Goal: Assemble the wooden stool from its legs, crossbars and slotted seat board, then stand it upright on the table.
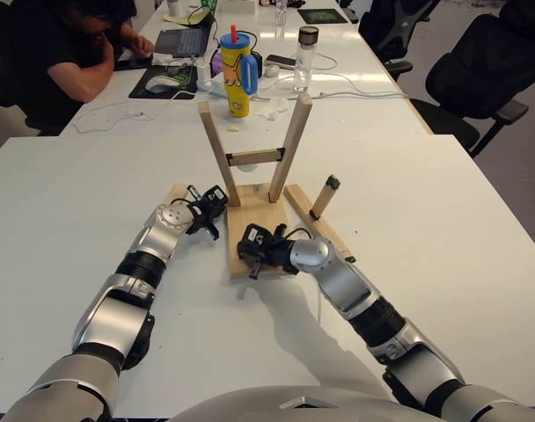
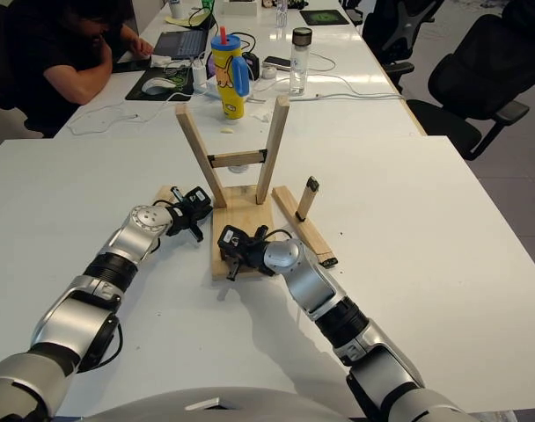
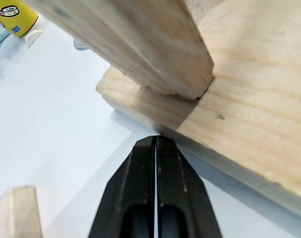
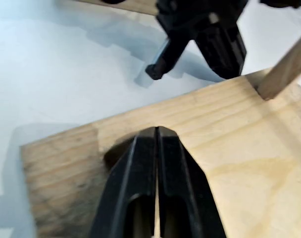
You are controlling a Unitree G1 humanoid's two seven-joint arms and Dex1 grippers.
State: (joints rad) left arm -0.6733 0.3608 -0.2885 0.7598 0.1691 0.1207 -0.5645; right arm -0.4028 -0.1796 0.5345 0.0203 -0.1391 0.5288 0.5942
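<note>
the seat board (image 4: pixel 229 129) is seen flat under the right gripper (image 4: pixel 158 134), whose fingers are pressed together. the left gripper (image 3: pixel 155 144), likewise closed, is held just short of the board's edge, with a slotted-in leg (image 3: pixel 140 44) right ahead. the wood is judged stiff, light and not fragile, and best taken by that leg, low down.

The seat board (image 4: pixel 239 129) under the right gripper's (image 4: pixel 157 130) jaws was pale, unvarnished wood, matt, with plain grain and a darker streak. Its fingers (image 4: pixel 130 198) were black plastic with a dull sheen. Just ahead of the left gripper's (image 3: pixel 155 140) jaws, the leg (image 3: pixel 140 39) showed the same raw, slightly rough timber. The table (image 3: pixel 51 114) beneath was smooth, white and faintly glossy. Beyond both jaws, a loose leg (image 1: pixel 323 200) of bare wood carried a black matt cap (image 1: pixel 333 182).
</note>
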